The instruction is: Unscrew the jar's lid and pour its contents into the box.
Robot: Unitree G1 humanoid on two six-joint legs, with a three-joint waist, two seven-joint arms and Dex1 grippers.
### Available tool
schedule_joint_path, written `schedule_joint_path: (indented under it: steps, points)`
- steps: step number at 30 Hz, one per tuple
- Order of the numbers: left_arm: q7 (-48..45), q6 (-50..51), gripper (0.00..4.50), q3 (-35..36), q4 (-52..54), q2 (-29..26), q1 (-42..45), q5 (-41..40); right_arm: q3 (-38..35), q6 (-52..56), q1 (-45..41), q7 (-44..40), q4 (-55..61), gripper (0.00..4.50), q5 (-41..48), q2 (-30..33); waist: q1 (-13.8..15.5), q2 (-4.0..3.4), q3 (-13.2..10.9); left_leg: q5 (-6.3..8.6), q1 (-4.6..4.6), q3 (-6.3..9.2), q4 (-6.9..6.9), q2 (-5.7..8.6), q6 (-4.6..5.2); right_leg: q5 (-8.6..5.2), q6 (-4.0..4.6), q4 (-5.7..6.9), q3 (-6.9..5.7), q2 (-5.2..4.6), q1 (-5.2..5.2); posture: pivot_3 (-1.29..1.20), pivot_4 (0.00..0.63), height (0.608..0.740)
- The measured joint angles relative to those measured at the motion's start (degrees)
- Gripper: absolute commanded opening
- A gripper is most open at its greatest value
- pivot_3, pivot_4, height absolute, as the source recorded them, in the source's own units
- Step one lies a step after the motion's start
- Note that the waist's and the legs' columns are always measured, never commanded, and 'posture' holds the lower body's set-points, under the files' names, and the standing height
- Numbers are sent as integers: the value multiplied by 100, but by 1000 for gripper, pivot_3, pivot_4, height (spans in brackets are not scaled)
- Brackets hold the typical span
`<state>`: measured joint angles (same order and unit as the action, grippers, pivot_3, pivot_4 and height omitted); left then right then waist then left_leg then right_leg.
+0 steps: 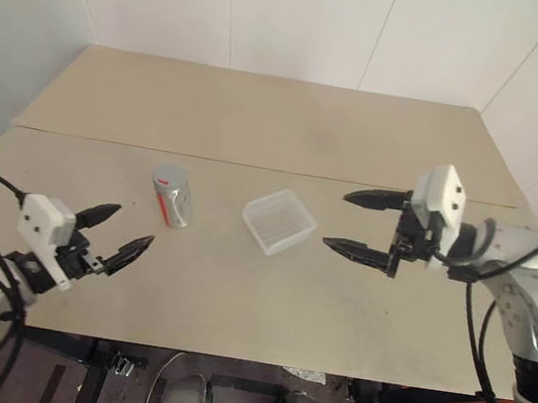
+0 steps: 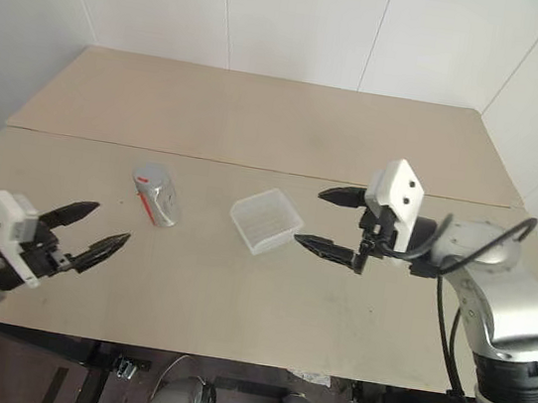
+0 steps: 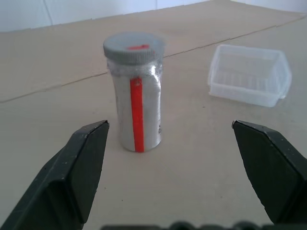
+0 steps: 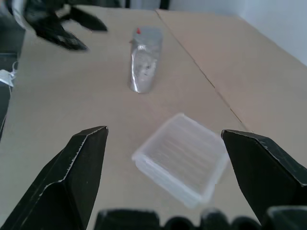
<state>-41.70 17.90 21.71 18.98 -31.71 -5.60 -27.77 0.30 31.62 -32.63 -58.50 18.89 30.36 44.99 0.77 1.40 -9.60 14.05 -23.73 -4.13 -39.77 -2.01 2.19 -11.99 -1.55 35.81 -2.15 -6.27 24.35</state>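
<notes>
The jar [image 3: 136, 110] stands upright on the surface [image 1: 259, 130], its grey lid [image 3: 134, 47] with a red mark screwed on and a red stripe down its side. The box [image 1: 279, 221], translucent white and empty, sits near the jar on its right, apart.

grey lid [image 3: 133, 48] (red mark), red-striped jar [image 3: 138, 112], translucent white ribbed box [image 3: 249, 75], beige table [image 1: 290, 124]

The jar [image 3: 136, 111] looks glossy and silvery, its lid [image 3: 133, 47] matt grey plastic; the box [image 3: 249, 75] is translucent ribbed plastic; the tabletop [image 1: 290, 124] is matt beige.
</notes>
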Motion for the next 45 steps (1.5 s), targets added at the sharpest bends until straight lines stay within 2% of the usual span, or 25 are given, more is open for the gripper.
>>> schedule_joint_path:
  steps: [4, 7, 19, 25, 28, 34, 39, 41, 45]
  points:
    - [522, -283, 4472, -288, -203, 300, 360, 428, 204, -84, -248, -126, -105, 4500, -119, -80, -8, 2, 1, 0, 0, 1, 0, 5, 0, 1, 1, 1, -2, 2, 0, 0, 150, 740]
    - [621, -400, 4472, -298, -437, 302, 542, 560, 283, -135, -252, -175, -160, 4500, -199, -128, -10, 2, 1, 0, 0, 0, 0, 6, 0, 1, 1, 3, -1, 2, 1, 0, 150, 740]
    - [545, -942, 4472, -869, -2160, 297, 1972, 1020, 339, -356, -232, -214, -135, 4500, -309, -356, -9, 2, 1, 0, 0, -1, -2, 8, 0, 4, -3, 5, -6, 2, -2, 0, 150, 740]
    - [614, -1194, 4472, -1194, -3004, 500, 2548, 1319, 334, -369, -179, -243, -85, 4500, -309, -364, -9, 2, 1, -1, -1, -2, -2, 9, 0, 6, -6, 5, -6, 2, -3, 0, 150, 740]
    - [627, -1330, 3894, -1294, -3329, 574, 2772, 1428, 334, -369, -176, -245, -80, 4500, -313, -367, -15, 3, 0, -1, -1, -1, -2, 8, 0, 6, -6, 6, -7, 2, -2, 0, 150, 740]
    - [692, -1663, 1995, -1324, -3525, 659, 2896, 1521, 334, -369, -50, -223, 47, 4500, -311, -368, -14, 3, 0, -1, -1, 0, -3, 8, 0, 7, -7, 6, -7, 2, -3, 0, 150, 740]
    - [435, -1341, 1946, -1424, -3029, 503, 2885, 1422, 326, -360, -29, -137, 208, 4500, -254, -417, -18, 5, -1, -1, -2, 2, -3, 7, 0, 7, -7, 7, -8, 2, -1, 0, 150, 740]
    - [-71, -949, 1946, -1509, -2656, 181, 2966, 1147, 331, -283, -130, -27, 216, 4500, -187, -606, -38, 7, -2, -1, -2, 0, -3, 7, -1, 7, -7, 10, -7, 2, 1, 0, 150, 740]
    - [-1341, -140, 1946, -1560, -2332, -320, 3503, 275, 488, -14, -854, 249, 180, 4500, -11, -1219, -70, 6, -3, -5, 1, 5, -3, 5, -6, 6, -6, 16, -9, 8, 1, 0, 150, 740]
